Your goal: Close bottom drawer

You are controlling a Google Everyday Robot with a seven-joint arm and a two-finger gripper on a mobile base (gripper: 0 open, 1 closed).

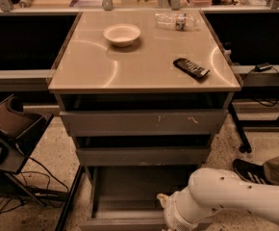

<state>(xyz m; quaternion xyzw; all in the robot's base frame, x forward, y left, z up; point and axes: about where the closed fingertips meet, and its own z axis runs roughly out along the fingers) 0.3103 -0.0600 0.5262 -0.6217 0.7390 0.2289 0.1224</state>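
The bottom drawer is pulled far out at the foot of the grey cabinet, its shallow tray open to view and its front panel at the picture's lower edge. My white arm reaches in from the lower right, over the drawer's right front corner. The gripper itself is at the picture's bottom edge and partly in view. Above the bottom drawer, the mid-width drawer and the scratch-marked top drawer each stand slightly out.
On the cabinet top lie a white bowl, a dark remote-like bar and a plastic bottle. A black stand with cables is at the left. A person's shoe is at the right, beside a table leg.
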